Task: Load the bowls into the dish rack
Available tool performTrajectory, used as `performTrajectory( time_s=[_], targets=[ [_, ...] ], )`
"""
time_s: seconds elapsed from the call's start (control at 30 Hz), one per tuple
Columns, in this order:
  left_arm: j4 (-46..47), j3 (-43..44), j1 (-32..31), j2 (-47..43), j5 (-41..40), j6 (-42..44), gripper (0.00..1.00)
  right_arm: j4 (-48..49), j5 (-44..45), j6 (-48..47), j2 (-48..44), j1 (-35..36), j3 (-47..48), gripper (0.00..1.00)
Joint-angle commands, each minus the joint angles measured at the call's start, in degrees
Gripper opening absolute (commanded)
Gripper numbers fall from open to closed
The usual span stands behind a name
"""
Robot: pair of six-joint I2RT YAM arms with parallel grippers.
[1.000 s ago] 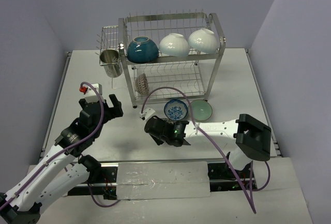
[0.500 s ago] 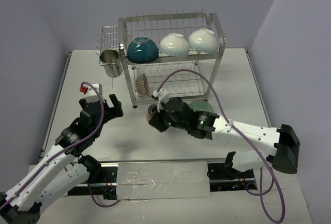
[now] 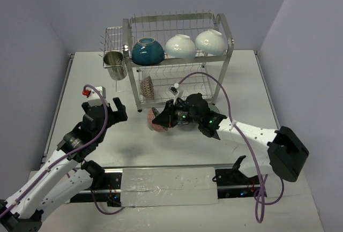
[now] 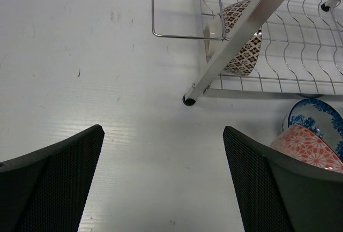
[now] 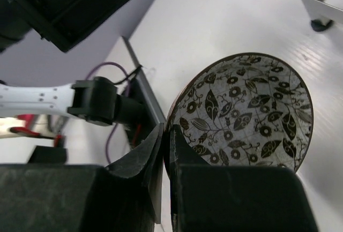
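The small red patterned ceramic bowl point(image 3: 156, 125), floral inside, is held tilted low over the white table point(image 3: 91, 76), just in front of the shiny steel wire dish rack point(image 3: 128, 66). I'd guess it's stiff, slick and chippable, so a firm rim pinch is best. The right hand point(image 3: 161, 120) is clamped on that rim, and the left hand point(image 3: 110, 109) is spread wide and empty.

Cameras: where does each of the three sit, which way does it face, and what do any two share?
Top external: fixed above and behind the bases, looking down at the dish rack; left gripper and right gripper show.
Left wrist: faces down at the table by the rack's foot, between its own spread fingers.
Right wrist: looks along its shut fingers into the red bowl they pinch.
Shared: both wrist views show that red bowl.
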Motion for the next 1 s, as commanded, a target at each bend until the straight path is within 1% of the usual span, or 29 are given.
performTrajectory(
  time_s=[0.0, 0.1, 0.17, 0.4, 0.57, 0.7, 0.97],
  targets=[
    [1.27, 0.53, 0.37, -0.45, -0.26, 0.23, 0.99, 18.96, -8.86, 7.62, 2.15, -2.93, -0.16, 0.00],
    [1.36, 0.53, 0.28, -0.36, -0.18, 0.23, 0.99, 24.40, -13.35, 12.01, 5.84, -5.39, 0.62, 0.00],
    [1.36, 0.53, 0.28, -0.36, -0.18, 0.15, 0.99, 24.43, -15.72, 11.94, 8.38, -6.19, 2.11, 0.00],
    [1.36, 0.53, 0.28, -0.54, -0.35, 0.15, 0.99, 25.13, -18.01, 12.90, 12.88, -9.44, 6.33, 0.00],
    [1.27, 0.53, 0.28, -0.45, -0.35, 0.15, 0.99, 29.33, -21.00, 16.59, 15.42, -13.65, 7.66, 0.00],
    [1.27, 0.53, 0.28, -0.36, -0.35, 0.15, 0.99, 30.40, -23.72, 18.79, 17.62, -15.77, 10.29, 0.00],
    [1.36, 0.53, 0.37, -0.36, -0.44, 0.06, 0.99, 33.22, -22.68, 20.20, 20.44, -18.93, 13.28, 0.00]
  ],
)
